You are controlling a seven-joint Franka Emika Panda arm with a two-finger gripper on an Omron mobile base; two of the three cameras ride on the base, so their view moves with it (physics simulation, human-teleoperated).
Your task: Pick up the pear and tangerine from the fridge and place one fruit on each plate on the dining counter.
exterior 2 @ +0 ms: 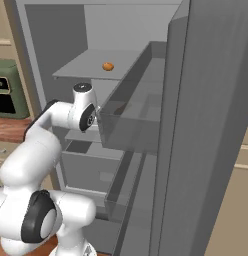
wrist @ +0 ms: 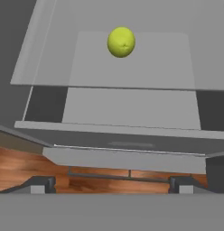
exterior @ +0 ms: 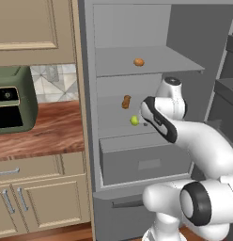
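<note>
You see a fridge (exterior: pixel 137 160) of plain, smooth, dull grey, like painted metal. The pear (wrist: pixel 121 42) has smooth, bright yellow-green skin. The tangerine (exterior: pixel 138 62) looks smooth. The desk (exterior: pixel 48 132) on your left is shiny wood.

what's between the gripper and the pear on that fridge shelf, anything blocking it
Nothing visible. In the hand view the open gripper looks across bare grey shelf straight at the pear. The brown lumpy item sits further back and to the side in the left base view, off that line. The tangerine is on the shelf above.
</note>
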